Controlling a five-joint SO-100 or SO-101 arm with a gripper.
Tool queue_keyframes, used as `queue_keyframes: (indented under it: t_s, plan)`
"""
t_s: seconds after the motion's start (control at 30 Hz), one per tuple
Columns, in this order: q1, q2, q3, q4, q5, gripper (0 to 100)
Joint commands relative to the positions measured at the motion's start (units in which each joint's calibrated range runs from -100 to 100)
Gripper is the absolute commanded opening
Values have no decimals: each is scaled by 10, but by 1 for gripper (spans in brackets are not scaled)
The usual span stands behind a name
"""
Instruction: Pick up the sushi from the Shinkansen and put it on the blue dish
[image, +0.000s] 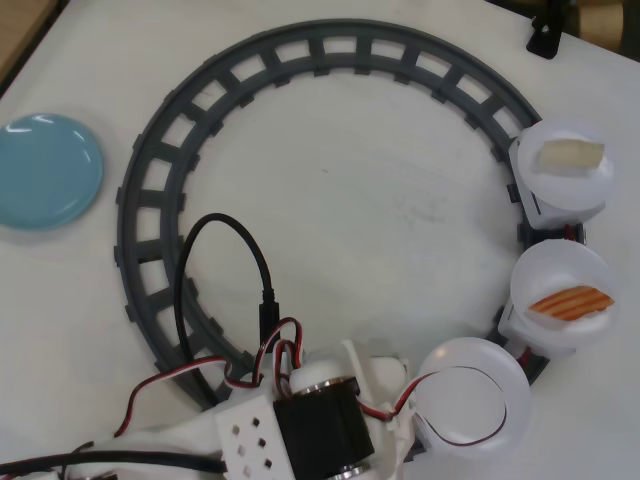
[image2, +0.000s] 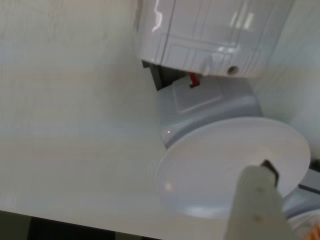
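The orange, white-striped sushi lies on the middle white plate of the Shinkansen, at the right of the overhead view. The plate behind it carries a pale cream piece. The third plate is empty. The blue dish sits empty at the far left. My gripper is low at the bottom, beside the empty plate. In the wrist view only one white finger shows, over that plate, and nothing is seen in its grasp.
The grey ring track fills the middle of the table. A black cable and red-white wires run from the arm across the track's lower left. A black object stands at the top right edge.
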Motion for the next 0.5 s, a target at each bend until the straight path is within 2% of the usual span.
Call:
queue_keyframes:
  t_s: [0.0, 0.47]
  plan:
    - [2, -2, -25, 9, 4, 24]
    - [8, 0, -11, 9, -1, 24]
